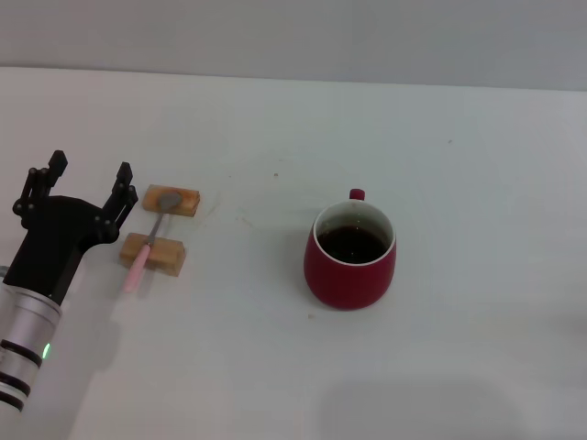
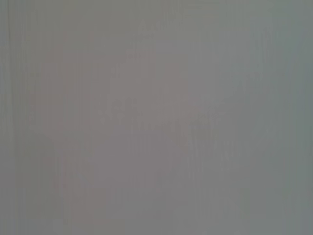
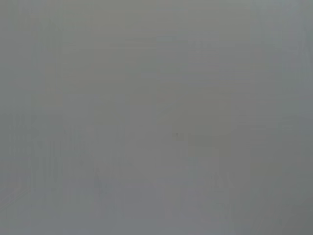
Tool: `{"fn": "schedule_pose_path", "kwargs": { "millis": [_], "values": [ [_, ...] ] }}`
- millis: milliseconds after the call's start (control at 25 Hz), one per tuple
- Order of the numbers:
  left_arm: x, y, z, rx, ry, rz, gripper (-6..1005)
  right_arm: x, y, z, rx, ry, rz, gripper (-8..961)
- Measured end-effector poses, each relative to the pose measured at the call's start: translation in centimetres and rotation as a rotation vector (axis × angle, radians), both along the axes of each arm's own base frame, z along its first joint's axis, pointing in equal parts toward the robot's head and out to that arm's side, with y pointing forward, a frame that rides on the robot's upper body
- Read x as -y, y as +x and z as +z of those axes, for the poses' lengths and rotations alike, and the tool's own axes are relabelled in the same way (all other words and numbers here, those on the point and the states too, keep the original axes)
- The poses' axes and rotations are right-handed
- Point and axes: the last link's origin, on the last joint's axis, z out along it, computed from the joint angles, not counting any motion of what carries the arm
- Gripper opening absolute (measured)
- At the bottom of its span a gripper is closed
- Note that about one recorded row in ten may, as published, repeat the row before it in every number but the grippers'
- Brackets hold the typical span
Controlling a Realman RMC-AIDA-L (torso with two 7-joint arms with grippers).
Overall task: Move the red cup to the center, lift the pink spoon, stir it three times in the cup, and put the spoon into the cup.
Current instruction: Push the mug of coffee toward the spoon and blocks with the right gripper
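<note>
The red cup (image 1: 350, 256) stands upright on the white table right of the middle, with dark liquid inside and its small handle pointing away from me. The pink spoon (image 1: 148, 244) lies across two tan wooden blocks at the left, grey bowl on the far block, pink handle end over the near block. My left gripper (image 1: 90, 175) is open and empty, just left of the spoon and blocks. My right gripper is out of view. Both wrist views show only blank grey surface.
The far wooden block (image 1: 171, 200) and near wooden block (image 1: 153, 253) hold the spoon off the table (image 1: 275, 367). The table's far edge meets a grey wall at the top of the head view.
</note>
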Motion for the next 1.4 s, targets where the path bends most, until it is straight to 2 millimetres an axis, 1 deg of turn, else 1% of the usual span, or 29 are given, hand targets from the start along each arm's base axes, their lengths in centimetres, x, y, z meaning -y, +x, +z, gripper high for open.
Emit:
{"fn": "schedule_pose_path", "kwargs": {
  "millis": [400,600,760,1040,1280,1400],
  "values": [
    [0.1,-0.1,0.0,-0.003,-0.001,0.005,815,0.0,0.0,0.0,-0.001,-0.002,0.001,715],
    [0.1,-0.1,0.0,-0.002,-0.001,0.004,815,0.1,-0.4,-0.6,-0.011,-0.025,0.020,713],
    [0.0,-0.1,0.0,-0.003,-0.001,0.002,814,0.3,-1.0,-1.2,-0.027,-0.042,0.035,650],
    [-0.1,0.1,0.0,-0.002,-0.001,-0.004,814,-0.6,-1.5,-1.7,-0.056,-0.053,0.051,541],
    [-0.2,0.1,0.0,-0.002,0.000,-0.006,815,-1.0,-1.7,-2.1,-0.059,-0.079,0.060,301],
    [-0.3,0.2,0.1,-0.001,0.005,-0.006,815,-1.2,-2.2,-2.7,-0.056,-0.125,0.092,164]
  ]
}}
